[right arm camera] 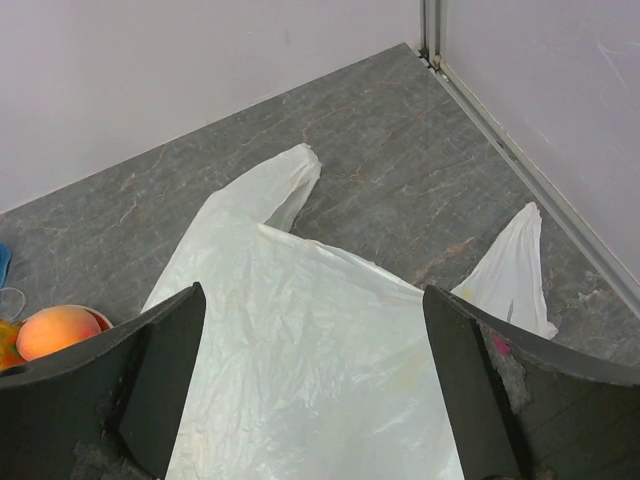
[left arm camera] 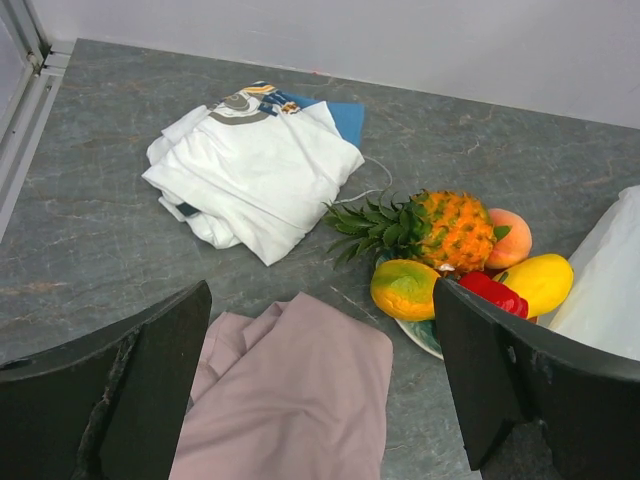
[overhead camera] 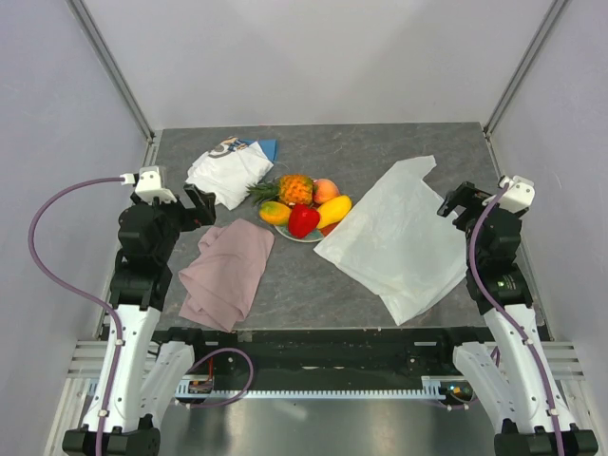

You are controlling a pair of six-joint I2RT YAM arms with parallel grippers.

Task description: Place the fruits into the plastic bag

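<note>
The fruits lie on a round plate [overhead camera: 294, 236] at the table's middle: a pineapple [overhead camera: 293, 189], a peach [overhead camera: 326, 190], two mangoes [overhead camera: 275, 213] [overhead camera: 334, 210] and a red pepper-shaped piece [overhead camera: 303, 220]. The left wrist view shows the pineapple [left arm camera: 455, 230], the peach [left arm camera: 512, 238], the mangoes [left arm camera: 404, 289] [left arm camera: 543, 282] and the red piece [left arm camera: 492, 293]. The plastic bag [overhead camera: 404, 237] lies flat to their right. My left gripper [overhead camera: 200, 206] is open above the pink cloth. My right gripper [overhead camera: 454, 203] is open above the bag [right arm camera: 320, 360].
A pink cloth [overhead camera: 226, 271] lies left of the plate, under my left gripper [left arm camera: 320, 390]. A white folded cloth [overhead camera: 228, 171] with a blue piece under it lies at the back left. Walls and metal rails close in the table on three sides.
</note>
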